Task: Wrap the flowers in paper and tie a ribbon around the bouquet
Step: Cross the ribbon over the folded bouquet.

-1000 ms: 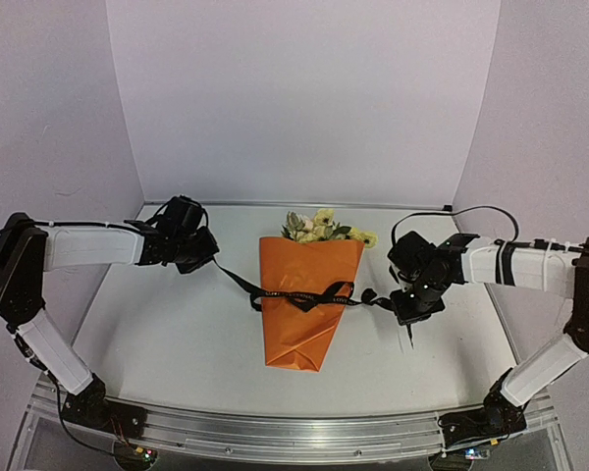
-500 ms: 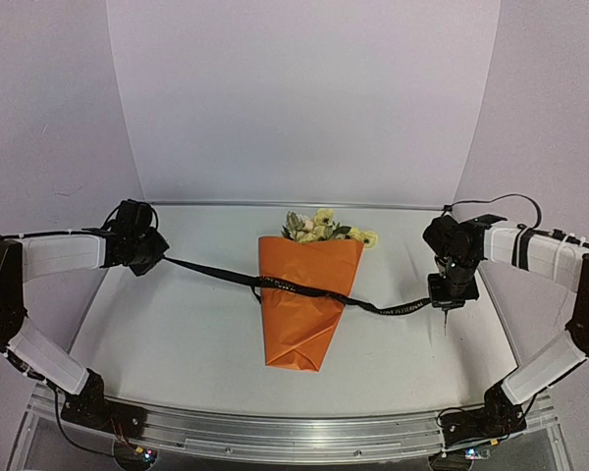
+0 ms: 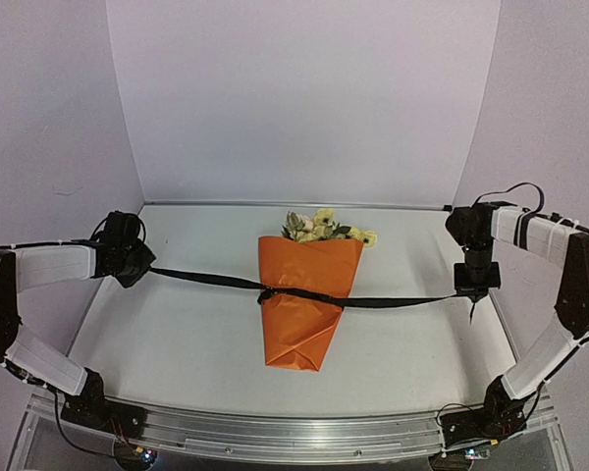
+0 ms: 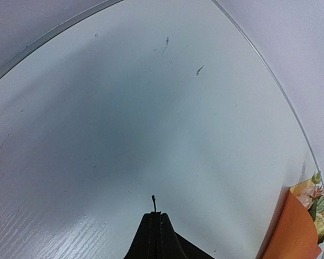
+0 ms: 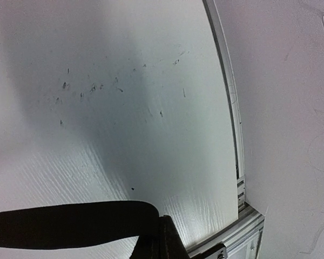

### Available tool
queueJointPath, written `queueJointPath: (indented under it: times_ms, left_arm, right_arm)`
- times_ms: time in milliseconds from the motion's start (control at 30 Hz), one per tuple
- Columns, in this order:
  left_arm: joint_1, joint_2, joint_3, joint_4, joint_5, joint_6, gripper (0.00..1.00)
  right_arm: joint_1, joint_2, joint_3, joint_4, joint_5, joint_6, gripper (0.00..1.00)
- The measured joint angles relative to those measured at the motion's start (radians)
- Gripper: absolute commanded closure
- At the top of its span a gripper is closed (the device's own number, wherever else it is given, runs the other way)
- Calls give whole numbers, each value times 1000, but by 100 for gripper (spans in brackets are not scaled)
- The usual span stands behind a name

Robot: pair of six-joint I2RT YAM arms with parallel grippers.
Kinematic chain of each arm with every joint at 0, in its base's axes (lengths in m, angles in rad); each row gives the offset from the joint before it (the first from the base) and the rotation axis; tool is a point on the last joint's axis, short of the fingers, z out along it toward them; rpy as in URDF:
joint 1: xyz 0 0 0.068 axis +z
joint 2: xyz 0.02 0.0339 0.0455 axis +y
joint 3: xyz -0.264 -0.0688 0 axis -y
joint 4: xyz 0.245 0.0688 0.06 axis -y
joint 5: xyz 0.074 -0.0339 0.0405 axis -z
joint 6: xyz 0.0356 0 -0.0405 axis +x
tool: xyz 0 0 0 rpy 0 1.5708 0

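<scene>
Black ribbon (image 3: 393,301) now stretches taut round the bouquet (image 3: 299,332), cinching it, its ends clenched in the left end effector (image 3: 140,268) and right end effector (image 3: 474,291).

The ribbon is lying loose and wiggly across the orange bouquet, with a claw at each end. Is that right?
Not quite. The ribbon is not loose and wiggly. It is stretched straight and tight across the orange bouquet, with the left claw and the right claw at its ends. The top view shows it.
</scene>
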Motion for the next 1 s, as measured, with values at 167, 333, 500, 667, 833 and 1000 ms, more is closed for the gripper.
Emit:
queueJointPath:
  times_ms: [167, 333, 500, 667, 833, 1000]
  left_arm:
    - [9, 0, -48, -5, -8, -17, 100]
    - [50, 0, -67, -9, -9, -38, 100]
    - [63, 29, -70, 24, 26, -52, 98]
    - [63, 77, -86, 85, 94, -86, 59]
    - [63, 75, -102, 97, 113, -123, 34]
    - [57, 25, -87, 65, 121, -90, 31]
  right_arm:
    - [-41, 81, 68, -26, 12, -1, 100]
    - [-82, 123, 109, -49, 0, 4, 100]
    - [-96, 172, 155, -46, -81, 21, 98]
    - [-87, 191, 155, -29, -175, 38, 83]
    - [-78, 191, 150, -11, -216, 47, 49]
    - [-61, 146, 108, 11, -221, 39, 25]
